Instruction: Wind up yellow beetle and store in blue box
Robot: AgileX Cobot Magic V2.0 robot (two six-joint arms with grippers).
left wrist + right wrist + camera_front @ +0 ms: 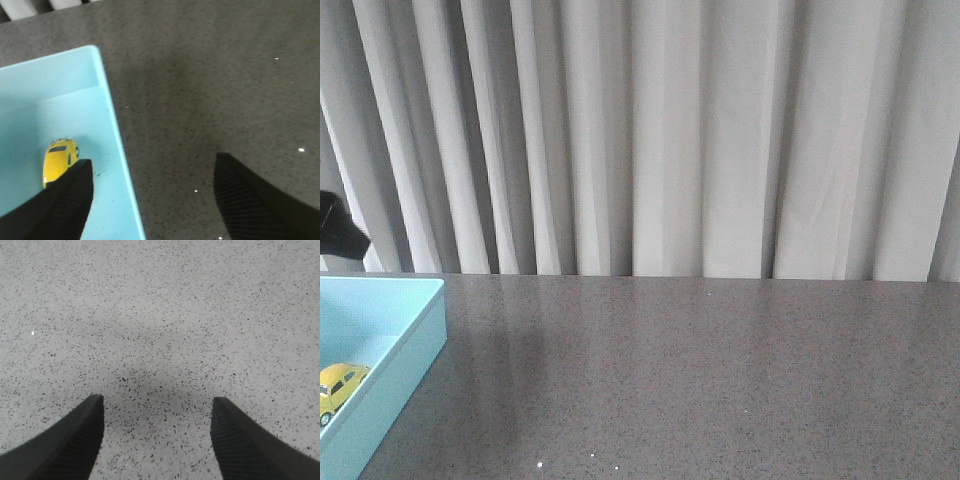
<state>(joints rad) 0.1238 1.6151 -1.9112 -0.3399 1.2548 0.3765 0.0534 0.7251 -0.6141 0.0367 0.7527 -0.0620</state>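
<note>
The left gripper [152, 192], spread wide and empty, hangs over the box [112, 125] wall (right gripper [156, 432] likewise apart over bare table [160, 305]), so dropping could bump the wall and jolt the beetle [59, 160] lying inside the box.

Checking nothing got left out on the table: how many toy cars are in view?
1. The yellow beetle sits inside the blue box at the table's left edge. The box runs out of frame, so another car could be hidden there.
</note>
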